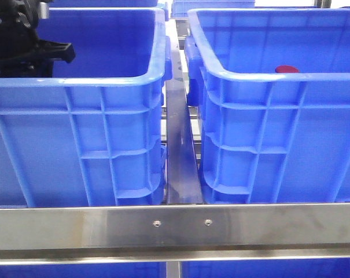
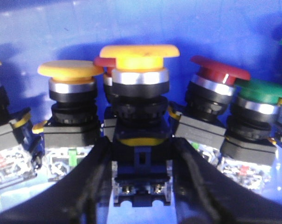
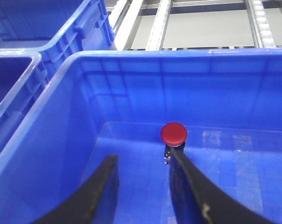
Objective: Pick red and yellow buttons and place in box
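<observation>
nearest the front camera a steel rail point(image 1: 175, 229) crosses the frame, and behind it two blue crates stand side by side on a roller rack, so no tabletop shows. the left crate point(image 1: 76, 116) is the source bin. the left gripper point(image 2: 141, 186) is down inside it, only its dark body showing over the rim in the front view. in the left wrist view its jaws are spread to either side of the base of a yellow button point(image 2: 140, 56), a mushroom-cap pushbutton standing upright. the fingers sit close along that base, but whether they already press on it i cannot tell. crowded around it stand a second yellow button point(image 2: 70, 70), a red button point(image 2: 220, 72), a green button point(image 2: 264, 91) and more at the edges, so plenty of stock remains.

the right crate point(image 1: 267, 81) is the box for delivery. the right gripper point(image 3: 143, 186) hangs over it with its jaws open and nothing between them. on the floor beyond the fingertips, close to the far wall, stands one delivered red button point(image 3: 174, 133); its cap also peeks over the rim in the front view. no other button shows in the part of this box that is visible.

judging from this, the task is early: one red piece placed, a yellow one being picked, and several red and yellow ones left to move.
</observation>
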Available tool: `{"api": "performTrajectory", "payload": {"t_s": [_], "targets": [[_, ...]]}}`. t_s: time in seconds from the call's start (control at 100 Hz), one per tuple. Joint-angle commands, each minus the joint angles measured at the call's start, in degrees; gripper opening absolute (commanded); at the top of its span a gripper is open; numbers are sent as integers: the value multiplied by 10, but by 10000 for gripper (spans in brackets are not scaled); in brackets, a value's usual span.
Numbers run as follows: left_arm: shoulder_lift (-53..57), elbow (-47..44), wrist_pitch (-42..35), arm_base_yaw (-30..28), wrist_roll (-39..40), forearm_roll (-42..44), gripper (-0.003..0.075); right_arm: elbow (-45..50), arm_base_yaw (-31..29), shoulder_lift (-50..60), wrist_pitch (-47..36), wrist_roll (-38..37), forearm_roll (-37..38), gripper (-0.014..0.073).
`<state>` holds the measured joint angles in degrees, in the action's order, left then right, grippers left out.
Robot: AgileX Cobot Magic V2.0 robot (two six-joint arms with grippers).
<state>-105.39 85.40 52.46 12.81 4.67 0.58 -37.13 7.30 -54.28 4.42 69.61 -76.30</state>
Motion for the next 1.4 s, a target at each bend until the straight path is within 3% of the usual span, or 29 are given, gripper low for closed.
{"api": "performTrajectory", "payload": {"t_s": [0.0, 0.2, 0.59, 0.84, 1.01, 1.1, 1.24, 1.39], "targets": [[60, 16, -19, 6, -1, -6, 86, -17, -4, 12, -10, 6, 0, 296], [136, 16, -29, 34, -94, -62, 86, -17, -4, 11, -9, 6, 0, 296], [224, 16, -12, 130, -279, -261, 85, -17, -4, 11, -8, 6, 0, 296], [212, 16, -16, 213, -290, -287, 85, -17, -4, 11, 5, 6, 0, 296], [190, 16, -12, 233, -292, -287, 85, -17, -4, 10, 26, 6, 0, 300], [183, 16, -11, 235, -292, -287, 85, -25, -4, 10, 56, 6, 0, 374], [182, 16, -11, 235, -292, -288, 85, -52, -4, 8, 130, -32, -18, 666], [182, 16, -11, 235, -292, -288, 85, -80, -4, 3, 202, -129, -65, 621]]}}
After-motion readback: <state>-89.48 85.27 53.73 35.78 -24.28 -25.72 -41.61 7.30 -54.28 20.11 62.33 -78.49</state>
